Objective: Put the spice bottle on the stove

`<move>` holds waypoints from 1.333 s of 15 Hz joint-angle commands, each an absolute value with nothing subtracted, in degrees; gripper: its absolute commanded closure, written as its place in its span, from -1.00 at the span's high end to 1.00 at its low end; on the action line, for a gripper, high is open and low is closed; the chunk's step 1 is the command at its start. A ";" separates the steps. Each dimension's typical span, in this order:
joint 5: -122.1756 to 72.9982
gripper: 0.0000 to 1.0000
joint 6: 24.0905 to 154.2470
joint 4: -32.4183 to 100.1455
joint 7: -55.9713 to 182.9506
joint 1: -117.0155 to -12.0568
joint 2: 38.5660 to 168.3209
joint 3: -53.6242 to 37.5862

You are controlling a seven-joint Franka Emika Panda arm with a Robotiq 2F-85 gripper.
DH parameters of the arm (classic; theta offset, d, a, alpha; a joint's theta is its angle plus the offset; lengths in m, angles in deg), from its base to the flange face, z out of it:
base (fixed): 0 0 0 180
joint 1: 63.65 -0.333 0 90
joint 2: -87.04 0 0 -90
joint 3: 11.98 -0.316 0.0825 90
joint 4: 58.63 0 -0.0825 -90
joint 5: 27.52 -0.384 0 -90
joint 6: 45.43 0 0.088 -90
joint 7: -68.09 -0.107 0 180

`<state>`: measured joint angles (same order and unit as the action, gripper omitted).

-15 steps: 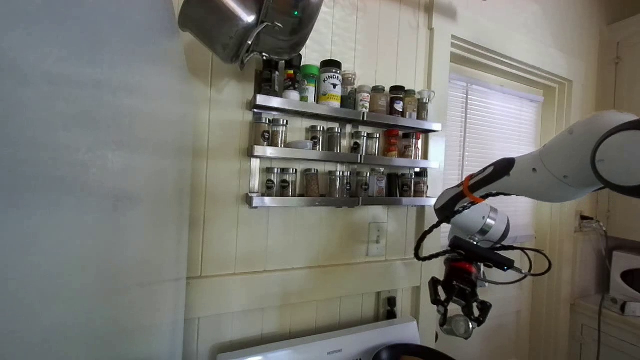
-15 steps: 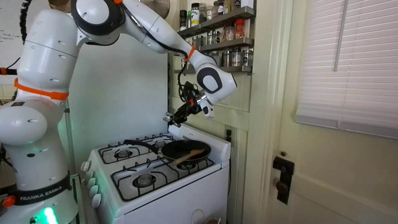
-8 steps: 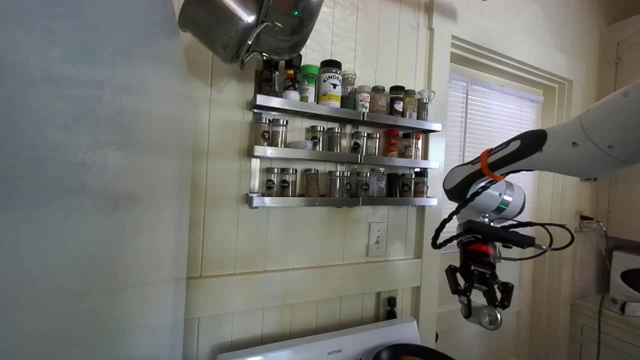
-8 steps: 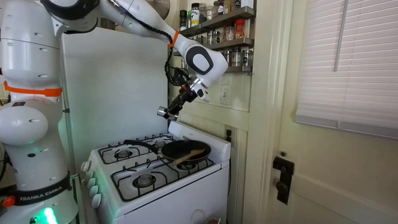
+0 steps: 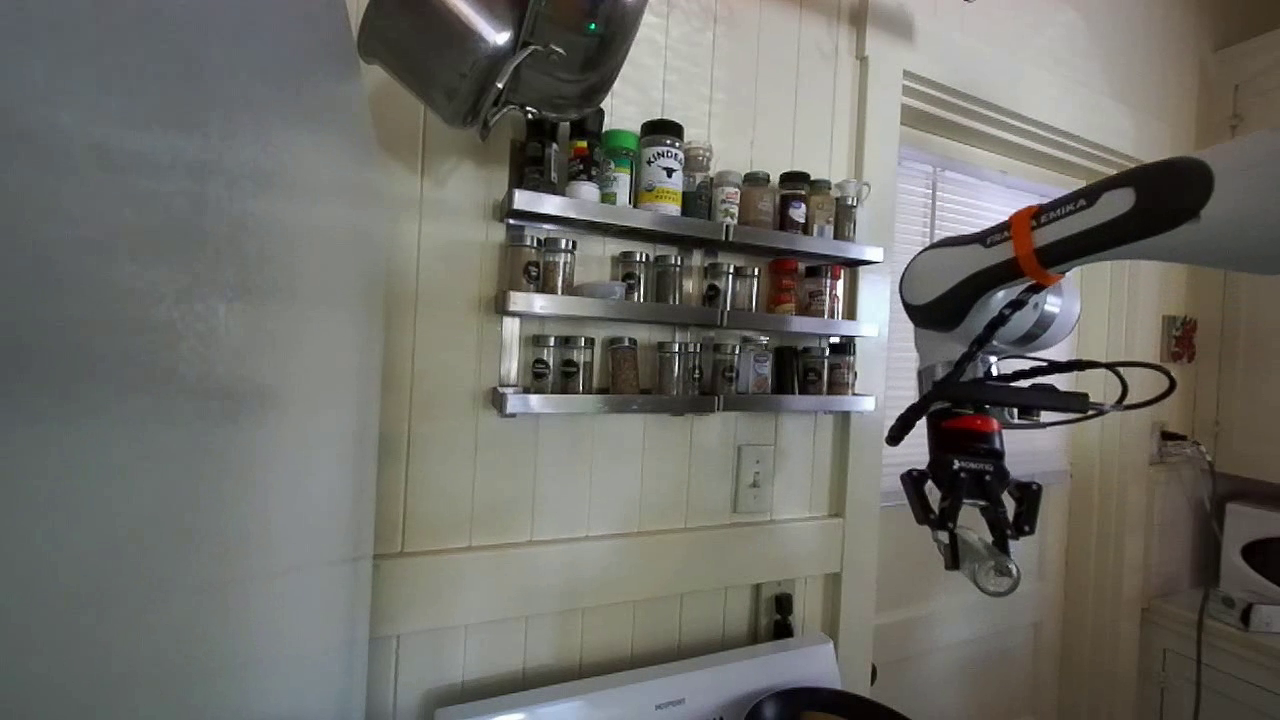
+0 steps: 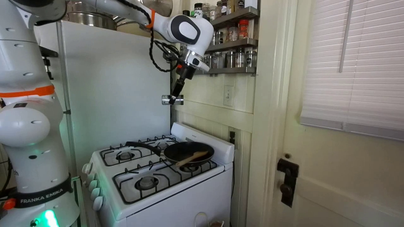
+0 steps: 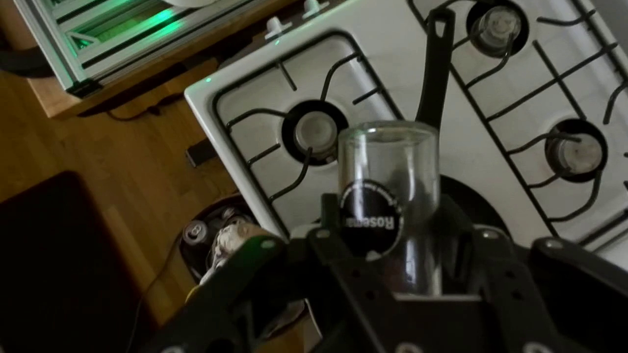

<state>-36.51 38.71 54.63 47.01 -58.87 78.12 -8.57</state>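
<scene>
Spice bottle [image 7: 390, 166] is in my gripper [image 5: 977, 552], whose two fingers [image 7: 330, 211] pinch its clear glass from opposite sides. I hold it in the air; in an exterior view it is higher than the white stove [image 6: 176, 198] and lies almost level. On its round black label [image 7: 370, 218] I read in the wrist view the letters "Rosema", which stand upside down; the rest I cannot make out. Beyond the bottle, this same view shows me the stove top with dark grates [image 7: 558, 78] and round burners [image 7: 316, 131]. A black frying pan [image 6: 178, 150] rests on the grates, near the raised back panel [image 6: 221, 149], and a wooden utensil [image 6: 196, 156] lies across the pan. On the wall, three levels of metal shelves [image 5: 610, 403] carry many other jars [image 5: 623, 368]. Below these shelves I see also a light switch [image 5: 755, 478], fixed upon the same wall.
</scene>
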 commanded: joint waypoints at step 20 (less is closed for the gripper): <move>-9.31 -0.54 85.69 40.80 54.68 -62.48 76.28 -17.93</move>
<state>-11.40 79.30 43.24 52.72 -61.69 74.65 -17.96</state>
